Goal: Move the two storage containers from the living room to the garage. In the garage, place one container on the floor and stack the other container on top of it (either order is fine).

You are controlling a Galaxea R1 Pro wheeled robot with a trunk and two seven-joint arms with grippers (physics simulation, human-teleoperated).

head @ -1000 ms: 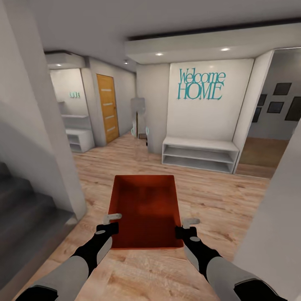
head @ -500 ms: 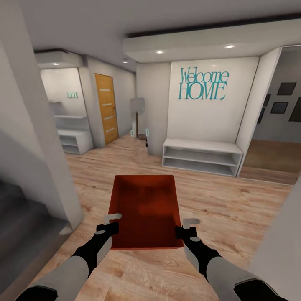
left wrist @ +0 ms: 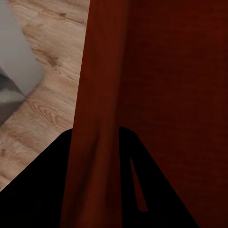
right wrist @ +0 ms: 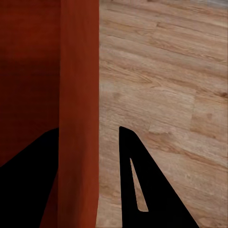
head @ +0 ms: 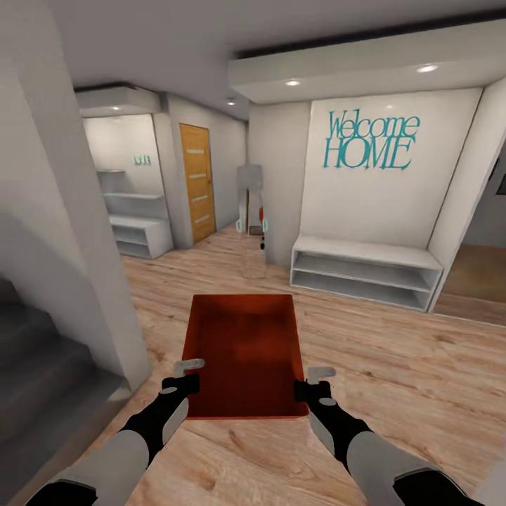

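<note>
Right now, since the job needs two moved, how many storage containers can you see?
1. One orange-red storage container is held above the wood floor between the left gripper and right gripper, each clamping a side wall. The second isn't seen from here.

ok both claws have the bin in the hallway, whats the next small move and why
Probably keep rolling forward over the wood floor, holding the container level. The left claw and right claw each pinch a side wall of the storage container, so the grasp looks settled. No concrete floor is in sight here, just a white bench and a wooden door ahead.
</note>
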